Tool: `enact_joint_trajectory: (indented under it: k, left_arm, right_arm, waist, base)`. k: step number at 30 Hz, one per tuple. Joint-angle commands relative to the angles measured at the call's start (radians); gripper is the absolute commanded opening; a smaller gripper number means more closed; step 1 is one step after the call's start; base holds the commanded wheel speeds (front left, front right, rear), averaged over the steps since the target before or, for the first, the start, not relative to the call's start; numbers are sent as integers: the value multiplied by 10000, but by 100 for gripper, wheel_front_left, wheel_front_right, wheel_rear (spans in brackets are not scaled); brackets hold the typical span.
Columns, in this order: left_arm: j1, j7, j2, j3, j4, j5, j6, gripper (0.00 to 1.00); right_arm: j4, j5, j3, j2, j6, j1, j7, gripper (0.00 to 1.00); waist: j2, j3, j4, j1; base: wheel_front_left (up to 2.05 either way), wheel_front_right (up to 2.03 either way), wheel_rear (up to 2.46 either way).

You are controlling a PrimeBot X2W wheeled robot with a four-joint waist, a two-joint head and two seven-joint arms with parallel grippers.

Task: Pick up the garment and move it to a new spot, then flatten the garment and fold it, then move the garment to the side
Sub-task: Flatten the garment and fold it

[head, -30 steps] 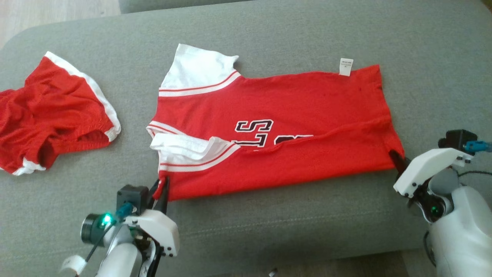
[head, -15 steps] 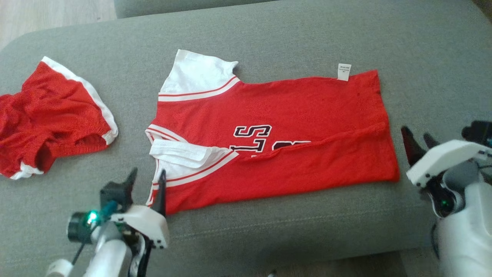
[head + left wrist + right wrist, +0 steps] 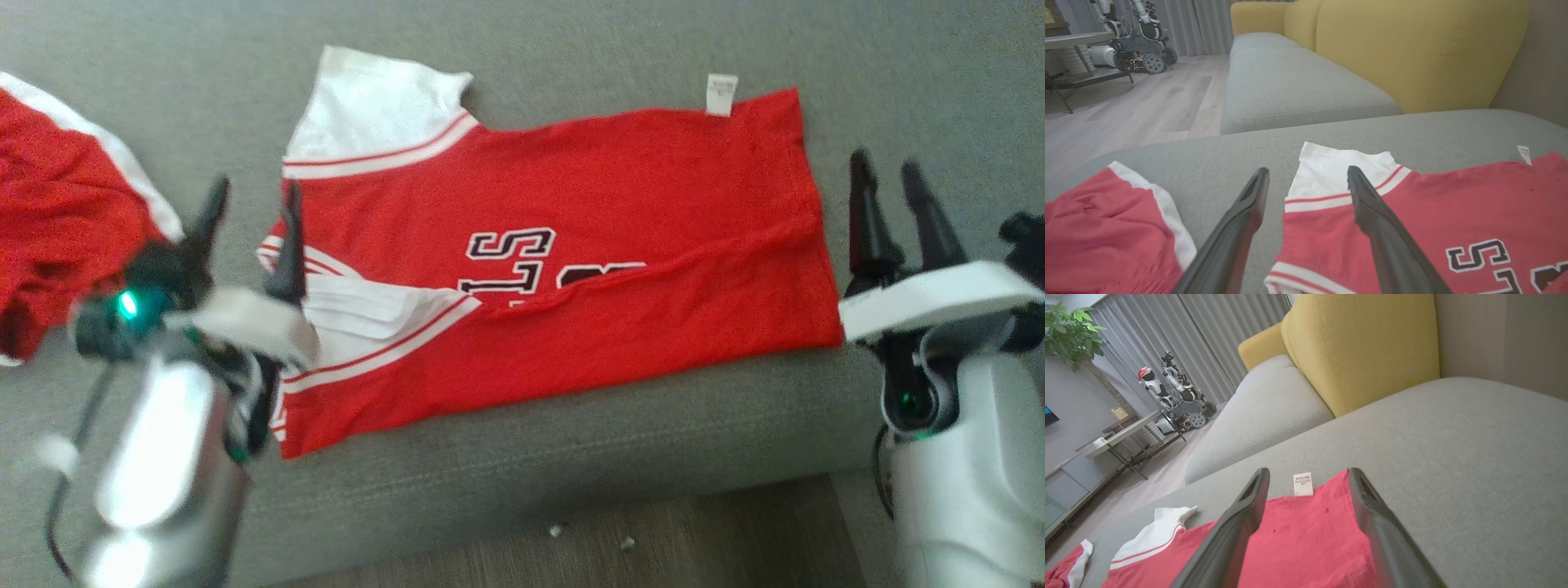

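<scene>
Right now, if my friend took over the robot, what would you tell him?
Left gripper: open, holding nothing, at the red jersey's sleeve end.
Right gripper: open, holding nothing, beside the hem end.
Things: the jersey lies spread on the grey sofa cushion; red shorts lie to its left.
Done: the near long edge is folded up over the lettering.
To do: finish folding, then move it to the side.
</scene>
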Motion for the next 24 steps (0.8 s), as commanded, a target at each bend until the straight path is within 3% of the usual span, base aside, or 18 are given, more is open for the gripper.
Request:
enact_joint_trajectory:
  k: [1, 12, 20, 24]
  left_arm:
    - [-1027, 219, 544, 381, -75, 74, -136, 100]
    - [-4486, 2779, 2050, -5, 1894, 133, -1576, 100]
    - [-6242, 4107, 2813, -515, 3195, 422, -1844, 100]
    - [-7078, 4800, 3197, -1372, 3782, 588, -1968, 100]
  right_arm:
    - [-594, -30, 312, 113, 63, -549, -308, 100]
    - [-1420, -173, 1646, 373, 63, -1388, -1256, 100]
    - [-1339, -48, 2155, 407, 63, -1838, -1629, 100]
    - [-1234, 79, 2429, 413, 63, -2022, -1921, 100]
  waist:
    - [0, 621, -448, 0]
    - [0, 2076, -1616, 0]
    - [0, 2573, -2195, 0]
    - [0, 2736, -2401, 0]
  base:
    - [0, 0, 0]
    - [0, 0, 0]
    - [0, 0, 0]
    - [0, 0, 0]
